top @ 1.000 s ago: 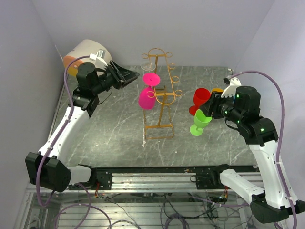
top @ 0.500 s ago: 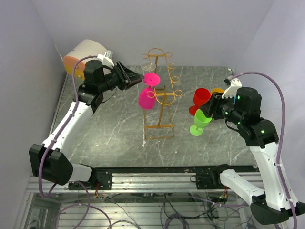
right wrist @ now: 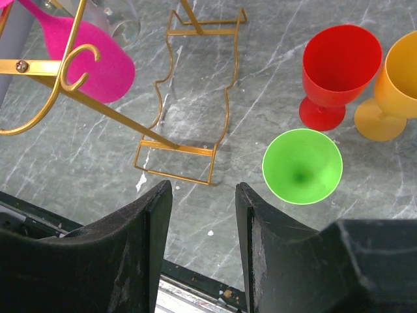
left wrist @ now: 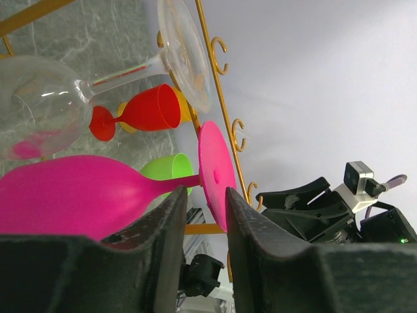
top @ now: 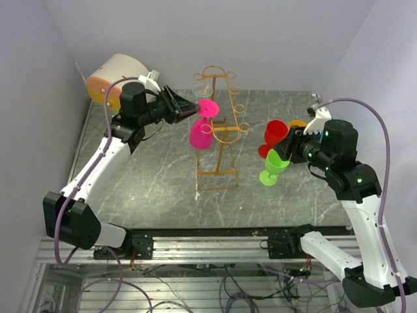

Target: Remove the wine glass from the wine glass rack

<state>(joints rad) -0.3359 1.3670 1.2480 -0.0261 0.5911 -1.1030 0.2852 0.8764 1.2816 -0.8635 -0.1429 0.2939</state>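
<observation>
The golden wire wine glass rack (top: 218,127) stands mid-table. A pink wine glass (top: 201,134) hangs on it upside down, with its foot (top: 207,107) on top, and a clear wine glass (top: 202,88) hangs behind. My left gripper (top: 192,109) is open at the pink glass's foot. In the left wrist view only the foot's edge sits between the fingertips (left wrist: 172,215) of the gripper (left wrist: 205,199), and I see a gap beside it. My right gripper (top: 287,147) is open and holds nothing; it hovers (right wrist: 201,195) above the table near a green glass (right wrist: 301,166).
Red (top: 275,134), orange (top: 296,122) and green (top: 273,166) glasses stand upright on the table's right side. A round white-and-orange object (top: 117,75) sits at the back left. Walls close off the back and sides. The rack's base frame (right wrist: 176,149) lies left of the green glass.
My left arm has swung right toward the rack until its fingertips reached the pink glass's foot, and its jaws have narrowed slightly. The right arm has not moved.
</observation>
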